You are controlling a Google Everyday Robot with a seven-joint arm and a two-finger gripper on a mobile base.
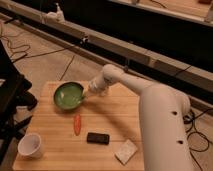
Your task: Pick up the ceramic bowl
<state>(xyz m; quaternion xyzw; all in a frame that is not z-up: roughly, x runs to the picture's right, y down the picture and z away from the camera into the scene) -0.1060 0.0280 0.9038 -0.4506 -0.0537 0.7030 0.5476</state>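
The ceramic bowl (67, 95), round, shallow and glossy green with a darker rim, is at the back left of the wooden table (115, 117). My gripper (86, 95) reaches in from the right on the white arm and is shut on the bowl's right rim. The bowl looks tipped slightly toward the camera, with a shadow under its near edge. The bowl's rim and the wrist hide the fingertips.
An orange-red carrot-like piece (77, 125) lies in front of the bowl. A black flat rectangle (98, 138), a pale square pad (126, 151) and a white cup (30, 145) sit nearer the front. A black frame (12, 95) stands to the left, and cables lie on the floor.
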